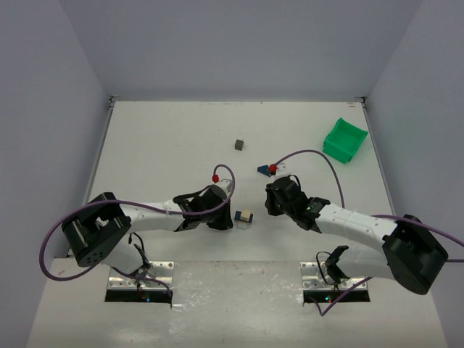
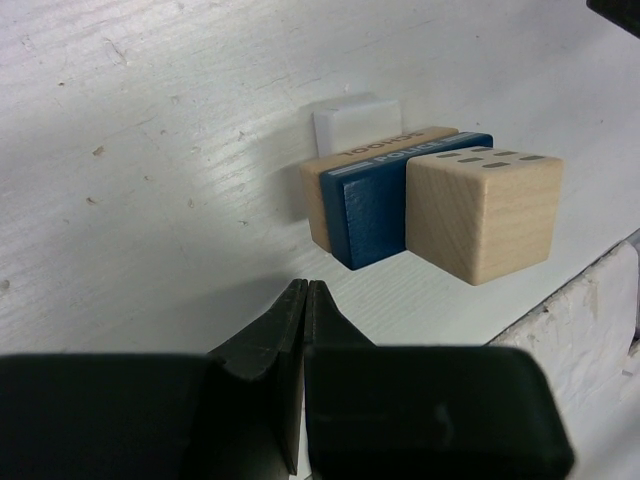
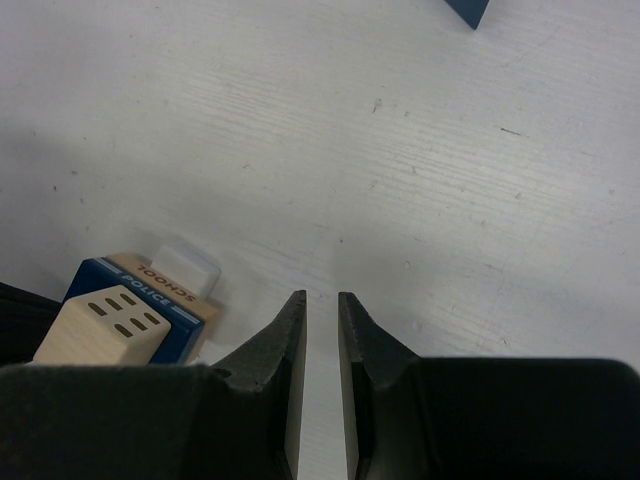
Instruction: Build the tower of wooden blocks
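Observation:
A cluster of small blocks lies on the white table between my two grippers. In the left wrist view it is a white piece, a tan block marked SCHOOL, a blue block marked POLICE and a beige cube with window marks, stacked one on another, the cube on top. My left gripper is shut and empty, just short of them. My right gripper is slightly open and empty, with the blocks to its left. A blue roof-shaped piece and a dark grey block lie apart, farther back.
A green plastic bin stands at the back right. The blue roof piece shows at the top edge of the right wrist view. Purple cables loop over both arms. Grey walls close the table on three sides.

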You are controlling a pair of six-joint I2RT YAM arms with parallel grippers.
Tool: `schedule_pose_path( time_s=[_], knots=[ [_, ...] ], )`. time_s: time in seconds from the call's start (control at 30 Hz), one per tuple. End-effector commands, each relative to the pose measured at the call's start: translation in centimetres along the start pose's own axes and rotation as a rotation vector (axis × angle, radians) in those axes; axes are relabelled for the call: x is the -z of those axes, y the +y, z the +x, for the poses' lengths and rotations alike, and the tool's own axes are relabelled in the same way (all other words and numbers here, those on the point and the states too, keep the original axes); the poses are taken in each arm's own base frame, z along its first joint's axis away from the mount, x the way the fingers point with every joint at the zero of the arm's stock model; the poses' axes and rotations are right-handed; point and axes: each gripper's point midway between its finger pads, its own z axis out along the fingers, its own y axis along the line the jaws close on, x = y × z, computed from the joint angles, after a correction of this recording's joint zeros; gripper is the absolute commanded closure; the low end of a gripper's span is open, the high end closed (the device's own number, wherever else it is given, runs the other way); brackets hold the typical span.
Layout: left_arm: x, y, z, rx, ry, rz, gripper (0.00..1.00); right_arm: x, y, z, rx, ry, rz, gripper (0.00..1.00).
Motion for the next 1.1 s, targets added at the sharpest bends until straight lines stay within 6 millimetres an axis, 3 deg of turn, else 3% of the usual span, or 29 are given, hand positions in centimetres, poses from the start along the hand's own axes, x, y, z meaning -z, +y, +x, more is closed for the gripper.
schedule_pose_path(
  time_s=[0.0, 1.07],
  knots=[
    [-0.1, -1.4, -0.8, -0.028, -0.026, 0.048, 1.00, 0.2, -0.3, -0.9, -0.008, -0.044, 0.014, 0.81],
    [-0.9, -2.1, -2.2, -0.021, -0.068, 0.054, 1.00, 0.3, -0.7, -0.9, -0.011, -0.047, 0.028, 0.81]
  ],
)
